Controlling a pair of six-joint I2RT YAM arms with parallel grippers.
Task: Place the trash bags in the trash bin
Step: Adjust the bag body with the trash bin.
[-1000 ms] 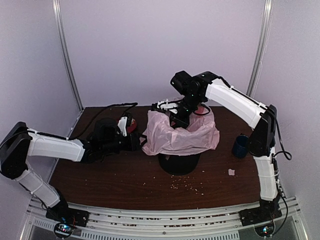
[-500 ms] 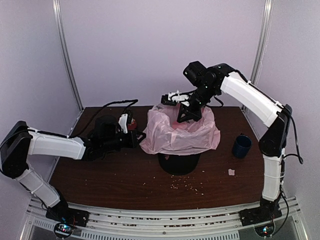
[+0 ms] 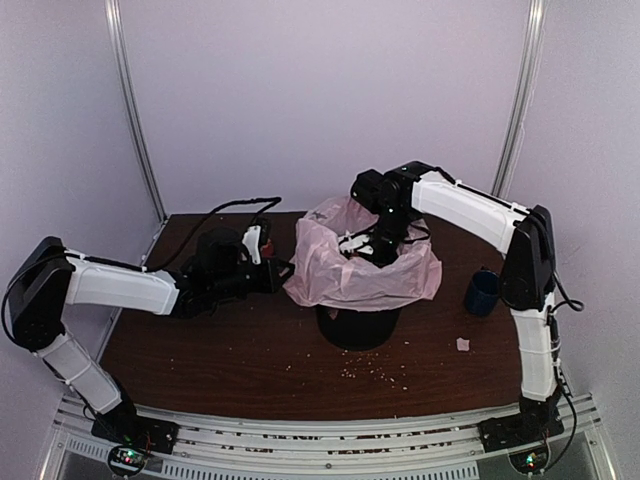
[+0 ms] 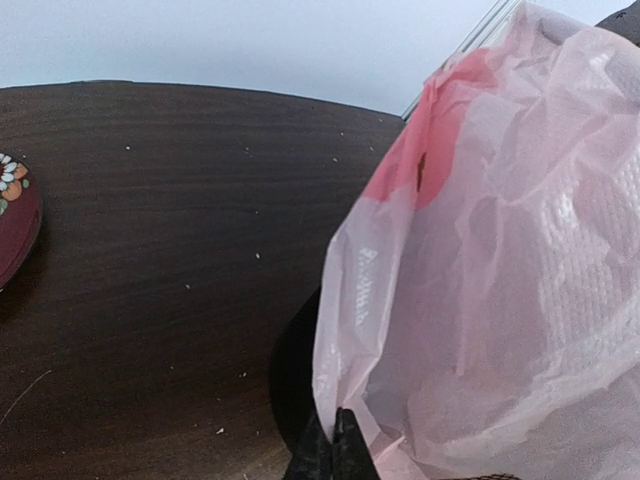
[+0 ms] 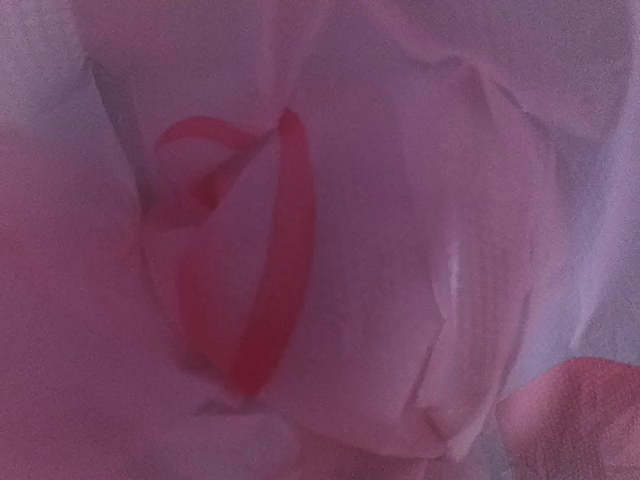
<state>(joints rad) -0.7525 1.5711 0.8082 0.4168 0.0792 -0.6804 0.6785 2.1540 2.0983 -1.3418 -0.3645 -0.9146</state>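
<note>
draping over the rim of the black wire-mesh trash bin [image 3: 358,330], the trash bag [image 3: 340,278] sits mouth-up mid-table, wider than the bin and hiding its upper part. thin pale-pink film, crinkly, with a darker pink-red round print on the left flank. left arm lies low, stretched rightward across the table [image 3: 220,350]. left gripper [image 4: 335,447] has its fingertips together, pinching the bag's lower left edge. right arm arcs over from the right, forearm sloping down, right gripper [image 3: 372,246] dipped into the bag mouth. its wrist view is all blurred pink plastic with a red loop shape, so can't tell finger state. dark-blue mug [image 3: 481,293] stands right of the bin, apart.
</note>
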